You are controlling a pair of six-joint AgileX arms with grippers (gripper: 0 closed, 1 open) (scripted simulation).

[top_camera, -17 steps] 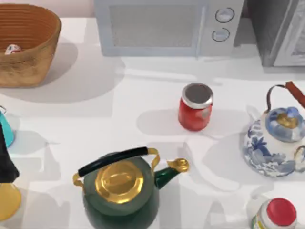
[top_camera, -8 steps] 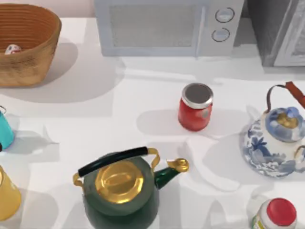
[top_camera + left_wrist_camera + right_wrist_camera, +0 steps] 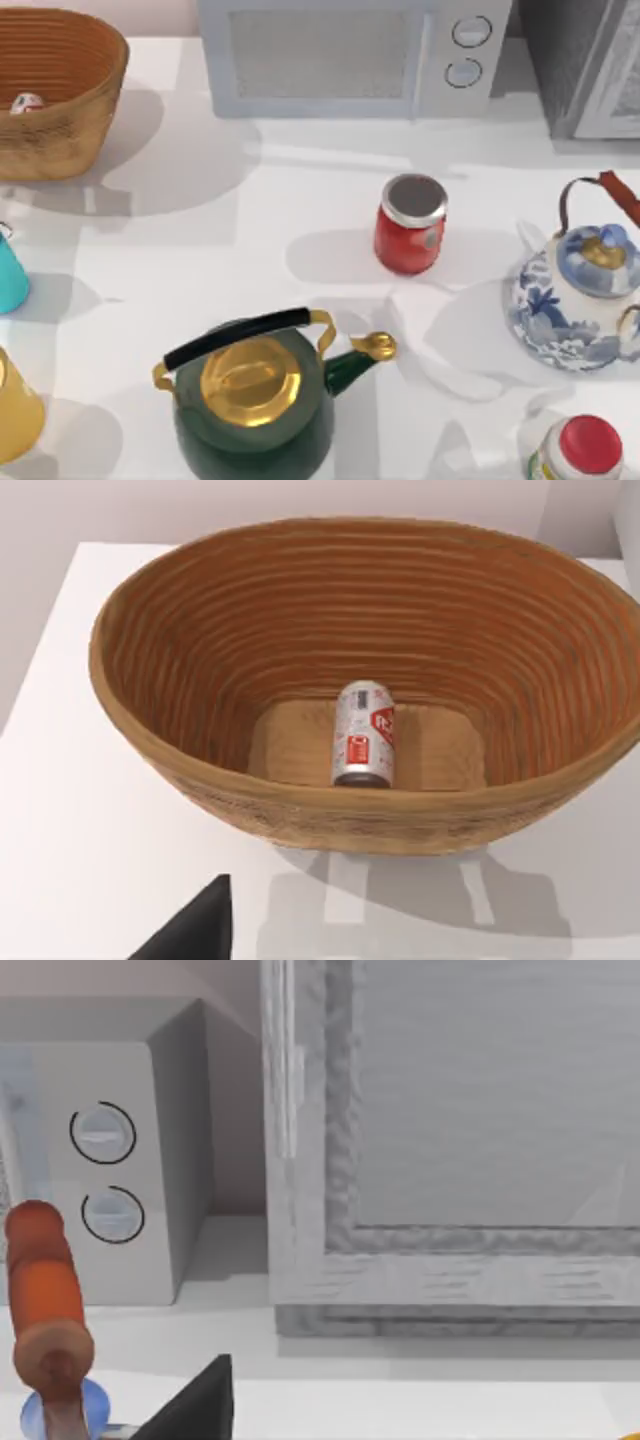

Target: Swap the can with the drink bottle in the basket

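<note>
Opening step: the can lies on its side on the floor of the basket (image 3: 95, 90) at upper left, the drink bottle stands at the left edge; next move calls for a downward reach into the basket, and whether the left gripper is open cannot be told.

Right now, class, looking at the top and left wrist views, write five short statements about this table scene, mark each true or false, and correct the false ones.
1. The can lies on its side inside the basket. True.
2. The drink bottle is already in the basket. False: it stands on the table at the top view's left edge, outside the basket.
3. The red jar has a silver lid. True.
4. The green kettle sits inside the microwave. False: it stands on the table, nearer the camera.
5. The blue-and-white teapot is at the table's left. False: it is at the right.
</note>
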